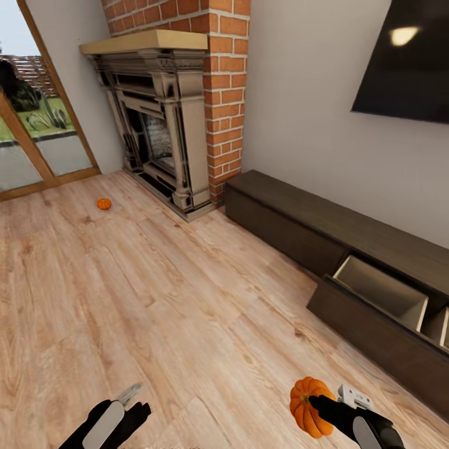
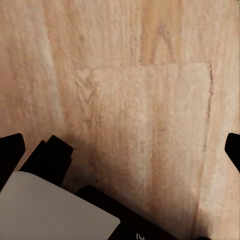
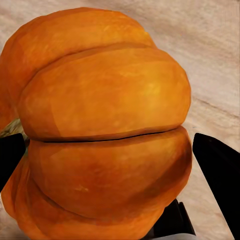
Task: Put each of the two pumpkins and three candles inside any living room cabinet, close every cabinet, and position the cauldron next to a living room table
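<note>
While clamped in right claw (image 1: 319, 402), ribbed glossy pumpkin (image 1: 307, 405), woodgrain floor (image 1: 156, 299).

A ribbed orange pumpkin (image 3: 100, 135) is sitting between the two dark fingers of the right gripper (image 3: 107, 157), taking up most of the frame from the upper left down to the bottom edge. One fingertip (image 3: 11, 155) is showing at the left edge, in front of the pumpkin, by its stem, and the other (image 3: 217, 175) is standing at the right edge, just beside the pumpkin's lower lobe; actual contact cannot be made out there. Deep creases are dividing the fruit into broad lobes, the lower ones lying in shadow. Pale wooden flooring (image 3: 210, 60) is showing blurred in the upper right and along the top. A dark part of the gripper body (image 3: 172, 225) is peeking out beneath the pumpkin at bottom centre.
</note>
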Motion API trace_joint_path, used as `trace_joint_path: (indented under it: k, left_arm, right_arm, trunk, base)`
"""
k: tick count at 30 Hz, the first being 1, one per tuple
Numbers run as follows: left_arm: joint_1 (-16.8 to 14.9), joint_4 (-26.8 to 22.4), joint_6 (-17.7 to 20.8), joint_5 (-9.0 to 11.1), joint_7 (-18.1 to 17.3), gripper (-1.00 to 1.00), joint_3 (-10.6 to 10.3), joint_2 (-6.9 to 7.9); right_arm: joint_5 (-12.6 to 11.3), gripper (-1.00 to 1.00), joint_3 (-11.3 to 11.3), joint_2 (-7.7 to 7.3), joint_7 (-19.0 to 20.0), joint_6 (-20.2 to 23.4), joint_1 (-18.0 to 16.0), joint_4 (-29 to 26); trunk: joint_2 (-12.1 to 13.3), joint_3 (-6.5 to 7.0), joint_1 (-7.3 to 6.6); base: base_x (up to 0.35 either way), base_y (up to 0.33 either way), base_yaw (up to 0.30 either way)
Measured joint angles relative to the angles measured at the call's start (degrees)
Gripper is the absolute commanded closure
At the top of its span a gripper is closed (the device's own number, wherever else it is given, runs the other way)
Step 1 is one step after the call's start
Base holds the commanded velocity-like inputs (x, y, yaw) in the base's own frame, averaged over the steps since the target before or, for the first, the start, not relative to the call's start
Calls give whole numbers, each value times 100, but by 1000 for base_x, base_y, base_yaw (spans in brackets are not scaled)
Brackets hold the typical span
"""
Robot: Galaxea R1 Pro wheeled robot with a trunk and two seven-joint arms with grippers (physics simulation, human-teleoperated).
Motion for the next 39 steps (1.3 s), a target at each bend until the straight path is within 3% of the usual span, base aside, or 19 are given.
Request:
trace_joint_path:
  k: [4,10,17,22,26,39]
  left_arm:
    - [0,4,0,-1,3,-100,0,-14]
    - [0,7,-5,-1,3,-100,0,-51]
    - [0,215,-150,-11,-3,-100,7,-80]
    - [0,248,-173,-18,-4,-100,9,-93]
    - [0,251,-175,-19,-5,-100,9,-96]
    - [0,251,-176,-23,-5,-100,9,-88]
  right_arm:
    - [23,100,3,-4,9,-151,0,7]
    - [285,100,-2,3,17,-205,0,13]
    - [310,100,18,6,17,-213,0,14]
    - [308,100,328,9,7,-224,1,15]
    - [330,100,428,5,2,-226,0,15]
    - [337,100,448,5,8,-230,0,15]
  trunk:
    - [0,0,0]
    - [0,0,0]
    - [0,0,0]
    - [0,0,0]
    - [0,0,0]
    - [0,0,0]
  base:
    - [0,0,286]
    - [0,0,287]
    - [0,0,287]
    - [0,0,286]
    - [0,0,287]
    - [0,0,286]
